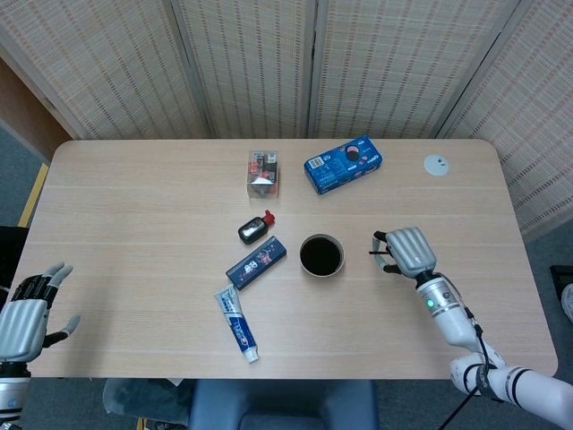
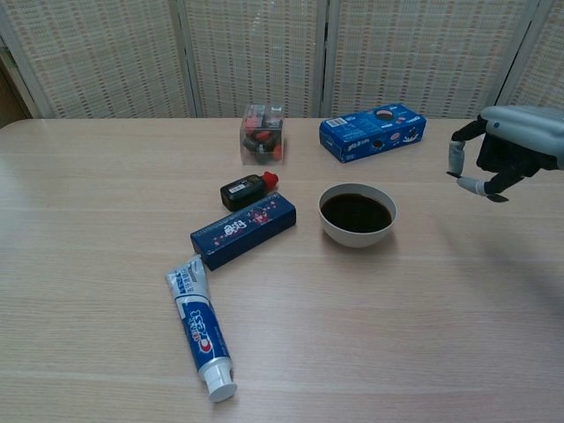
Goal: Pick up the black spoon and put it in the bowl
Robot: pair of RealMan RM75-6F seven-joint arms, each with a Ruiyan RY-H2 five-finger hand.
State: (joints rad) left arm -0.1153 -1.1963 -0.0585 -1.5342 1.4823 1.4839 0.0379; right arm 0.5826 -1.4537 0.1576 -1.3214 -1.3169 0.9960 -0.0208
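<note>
The bowl (image 1: 342, 257) (image 2: 357, 236) is white with a dark inside and stands near the table's middle. My right hand (image 1: 405, 252) (image 2: 513, 150) hovers above the table to the right of the bowl, fingers curled down around the thin black spoon (image 1: 376, 253). A thin dark end of the spoon sticks out toward the bowl; its dark scoop shows below the thumb. My left hand (image 1: 27, 313) hangs off the table's near left edge with its fingers spread and nothing in it.
Left of the bowl lie a toothpaste tube (image 2: 201, 330), a dark blue box (image 2: 242, 229) and a small black bottle with a red cap (image 2: 245, 189). Behind stand a clear box (image 2: 262, 135), a blue cookie box (image 2: 372, 130) and a white disc (image 2: 499, 137).
</note>
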